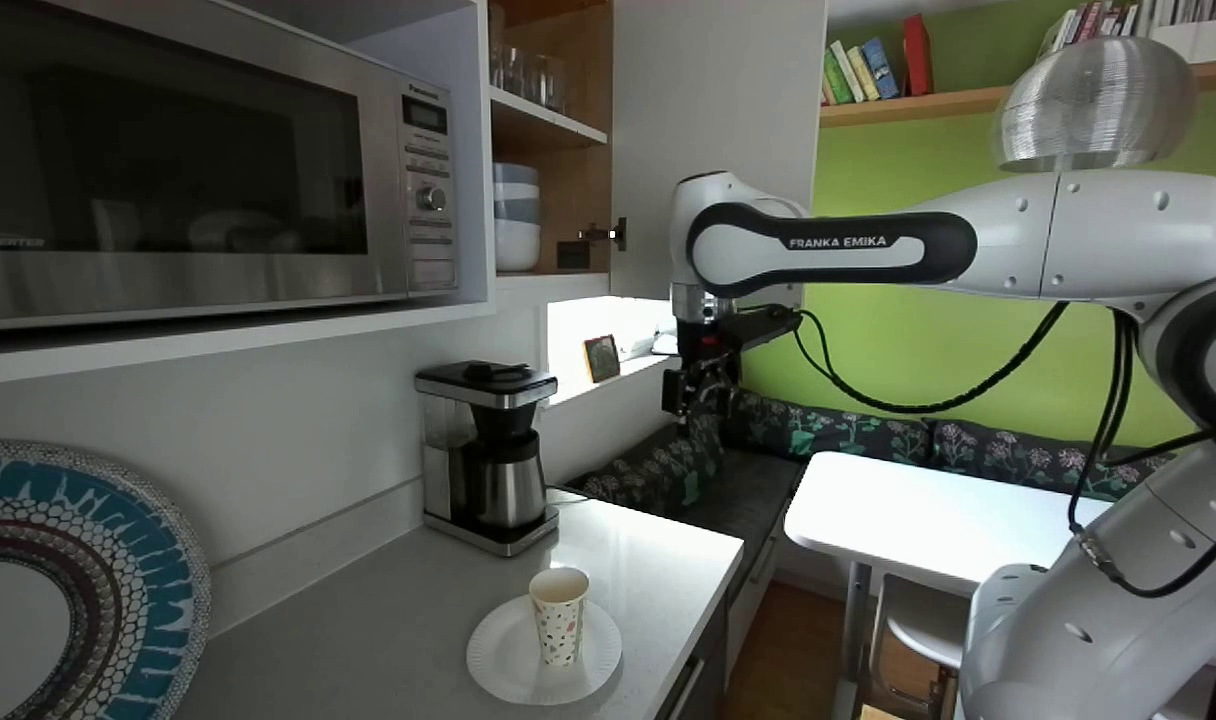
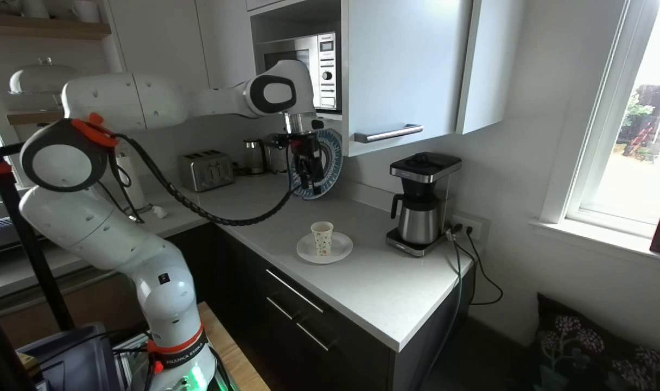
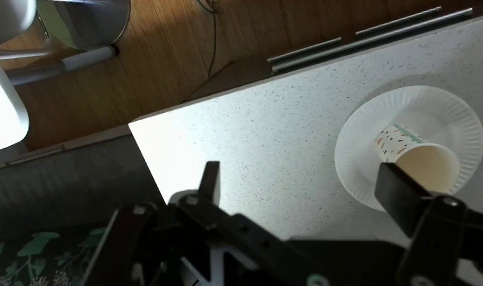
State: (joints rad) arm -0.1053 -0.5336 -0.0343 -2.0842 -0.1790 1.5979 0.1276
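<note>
As you're on a single arm (image 2: 102, 233), nearness is settled: the pincer (image 3: 300, 169) is your only reach, and it hangs well above the bench (image 3: 261, 135), fingers (image 3: 400, 194) spread wide, nothing held. Wrist view, left to right: one finger, a gap with bench showing through, the other finger, then the cup (image 3: 418, 161) on its plate (image 3: 356, 151). So what you probably need to mind is offset plus drop: cup sits below the pincer and out past the right-hand finger, not between the two. That finger covers a bit of rim there; both exterior views show you pincer and cup well apart. Cup is upright near the plate's middle, mouth up, long axis vertical; the slant you see at the wrist looks like perspective. Farther right in an exterior view you've got the coffee maker (image 2: 421, 209), near the plate, not touching.
</note>
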